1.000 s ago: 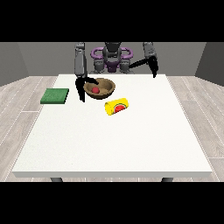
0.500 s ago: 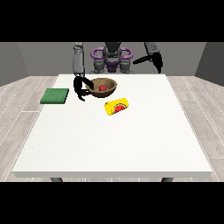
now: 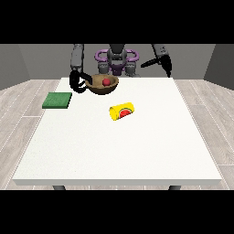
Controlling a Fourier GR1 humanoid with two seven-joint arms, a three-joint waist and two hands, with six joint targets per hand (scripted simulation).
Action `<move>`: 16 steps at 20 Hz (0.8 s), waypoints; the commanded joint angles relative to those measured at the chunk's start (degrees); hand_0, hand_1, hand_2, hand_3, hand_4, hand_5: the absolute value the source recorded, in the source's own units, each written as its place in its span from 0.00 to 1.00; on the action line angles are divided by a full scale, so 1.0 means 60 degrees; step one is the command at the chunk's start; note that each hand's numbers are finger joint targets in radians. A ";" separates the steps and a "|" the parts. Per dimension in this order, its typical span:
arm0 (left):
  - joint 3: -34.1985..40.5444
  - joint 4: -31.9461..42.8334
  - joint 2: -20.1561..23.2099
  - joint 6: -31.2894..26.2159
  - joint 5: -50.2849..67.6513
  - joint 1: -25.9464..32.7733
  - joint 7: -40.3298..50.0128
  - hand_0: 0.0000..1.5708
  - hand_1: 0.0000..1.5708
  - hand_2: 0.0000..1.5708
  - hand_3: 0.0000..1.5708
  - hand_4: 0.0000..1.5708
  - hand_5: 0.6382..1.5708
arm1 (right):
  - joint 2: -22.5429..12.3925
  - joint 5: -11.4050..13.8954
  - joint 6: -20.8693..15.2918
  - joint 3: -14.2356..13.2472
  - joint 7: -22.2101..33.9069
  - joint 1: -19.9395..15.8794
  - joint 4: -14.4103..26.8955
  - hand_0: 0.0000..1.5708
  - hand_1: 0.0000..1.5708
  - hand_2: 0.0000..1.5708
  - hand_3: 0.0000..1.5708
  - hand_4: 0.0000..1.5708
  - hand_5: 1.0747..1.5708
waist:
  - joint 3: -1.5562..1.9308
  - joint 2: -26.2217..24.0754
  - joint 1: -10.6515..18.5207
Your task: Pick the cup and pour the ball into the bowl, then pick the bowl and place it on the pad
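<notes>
A brown bowl (image 3: 103, 86) with a red ball (image 3: 106, 82) inside sits at the table's far side, left of centre. The hand at the view's left (image 3: 77, 82) is at the bowl's left edge, with its fingers curled onto the rim. The bowl looks raised a little off the table. A yellow cup (image 3: 122, 111) with a red mark lies on its side near the table's middle, with no hand on it. On the table's left edge lies the flat green pad (image 3: 57, 100). The hand at the view's right (image 3: 165, 63) hangs high above the far right corner, holding nothing.
The white table (image 3: 123, 151) stretches wide toward the camera. The robot's purple and grey torso (image 3: 117, 59) stands behind the far edge, just behind the bowl.
The bowl with the ball has risen slightly and shifted left with the hand at the view's left. The hand at the view's right has lifted up and outward.
</notes>
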 commanded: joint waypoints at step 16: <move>-0.0203 -0.0330 -0.0175 0.1054 -0.0374 -0.0667 -0.1101 0.00 0.00 0.00 0.00 0.00 0.99 | -0.3640 -0.2065 0.3475 -0.2353 -0.0046 -0.0357 0.0323 1.00 1.00 1.00 1.00 0.68 0.98 | 0.0030 0.2433 -0.0059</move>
